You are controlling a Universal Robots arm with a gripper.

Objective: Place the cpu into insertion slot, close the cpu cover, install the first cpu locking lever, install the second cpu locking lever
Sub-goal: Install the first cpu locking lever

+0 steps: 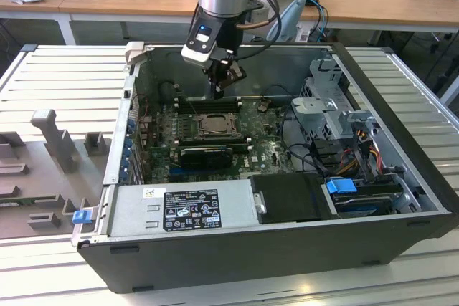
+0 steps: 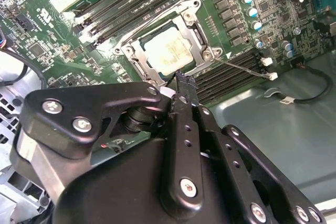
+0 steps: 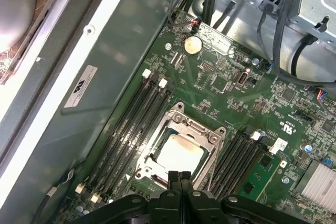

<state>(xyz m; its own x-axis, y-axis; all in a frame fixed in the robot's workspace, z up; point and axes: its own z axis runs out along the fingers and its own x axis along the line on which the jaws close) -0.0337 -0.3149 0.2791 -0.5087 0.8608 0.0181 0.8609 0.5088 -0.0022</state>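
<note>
The cpu (image 3: 178, 153) (image 2: 169, 51) lies in the insertion slot (image 1: 213, 125) on the green motherboard, its pale metal top showing. The cpu cover (image 3: 197, 128) (image 2: 197, 22) lies flat around it as a silver frame. My gripper (image 3: 179, 176) (image 2: 181, 80) (image 1: 222, 87) hangs just above the slot's edge, its two black fingers pressed together and shut with nothing between them. A thin metal lever (image 2: 244, 67) runs from one corner of the slot out over the memory slots.
Long black memory slots (image 3: 131, 124) (image 3: 239, 156) flank the socket on both sides. The open computer case has a grey wall (image 3: 105, 72), a drive cage with cables (image 1: 337, 116), a power supply (image 1: 183, 206) and a black card (image 1: 208, 154) near the socket.
</note>
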